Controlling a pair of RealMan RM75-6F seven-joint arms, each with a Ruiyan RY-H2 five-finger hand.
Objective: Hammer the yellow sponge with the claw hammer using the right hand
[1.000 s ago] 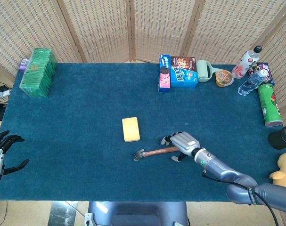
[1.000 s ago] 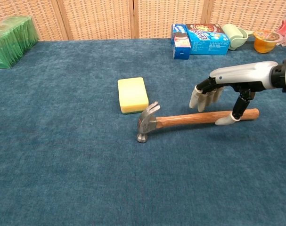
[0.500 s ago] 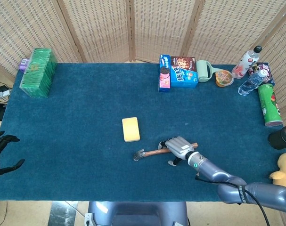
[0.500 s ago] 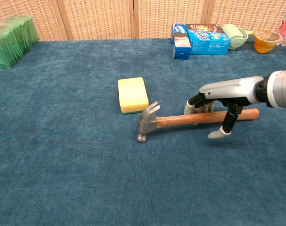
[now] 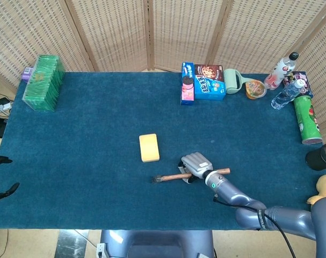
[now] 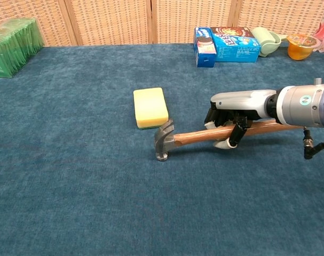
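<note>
I am looking at a staged test room, not a home; woven screens (image 5: 114,32) wall off the back; blue carpet covers the bench (image 5: 87,140); snack boxes (image 5: 203,81), bottles (image 5: 283,80), a crisp can (image 5: 306,119) line its edge as props.

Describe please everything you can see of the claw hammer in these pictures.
The claw hammer has a grey metal head and a brown wooden-looking handle. It lies on the blue table cover, head toward the yellow sponge but apart from it. The right hand wraps its fingers around the middle of the handle. The handle end sticks out behind the hand.
</note>
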